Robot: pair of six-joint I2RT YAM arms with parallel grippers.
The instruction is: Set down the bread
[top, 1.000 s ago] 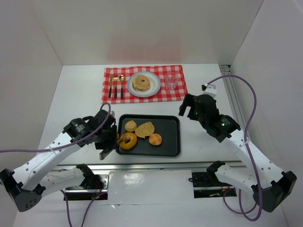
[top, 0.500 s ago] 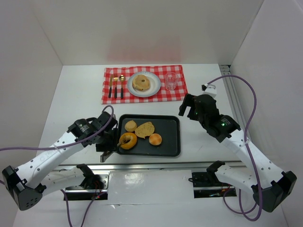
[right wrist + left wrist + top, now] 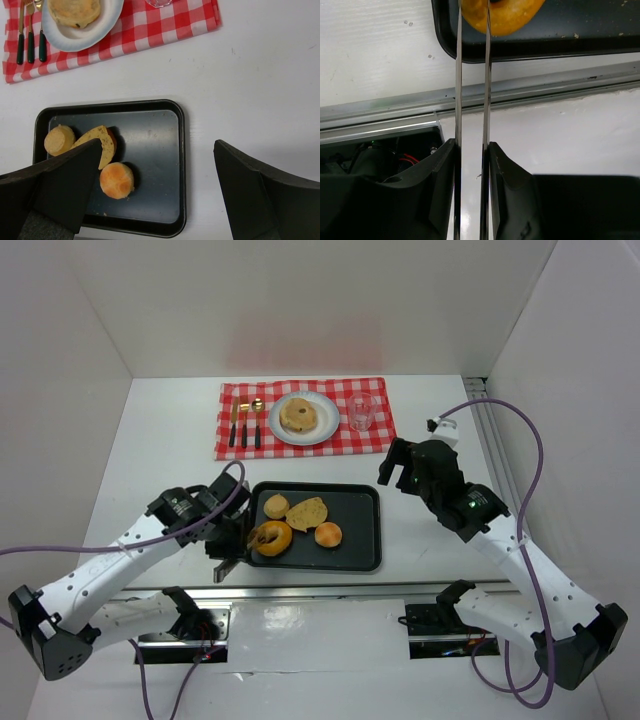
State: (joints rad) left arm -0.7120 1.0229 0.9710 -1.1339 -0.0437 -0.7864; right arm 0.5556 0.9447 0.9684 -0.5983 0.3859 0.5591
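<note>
A black tray (image 3: 366, 558) holds several breads: a ring-shaped one (image 3: 270, 538) at its front left, a small roll (image 3: 276, 506), a slice (image 3: 306, 512) and a round bun (image 3: 328, 534). My left gripper (image 3: 233, 538) is shut on metal tongs (image 3: 458, 75). The tongs' two blades run close together and pinch the ring bread (image 3: 502, 17) at the tray's near left corner. My right gripper (image 3: 400, 466) hangs open above the table just right of the tray, holding nothing. In the right wrist view the right gripper (image 3: 157, 150) frames the bun (image 3: 116, 180).
A red checked placemat (image 3: 370, 438) lies at the back with a white plate (image 3: 322, 428) bearing a bagel (image 3: 298, 416), cutlery (image 3: 244, 423) on the left and a clear glass (image 3: 361, 411) on the right. A metal rail (image 3: 545, 85) runs along the table's near edge.
The left arm has edged right toward the tray, and the tongs' blades have closed in on the ring bread. The right arm has not moved.
</note>
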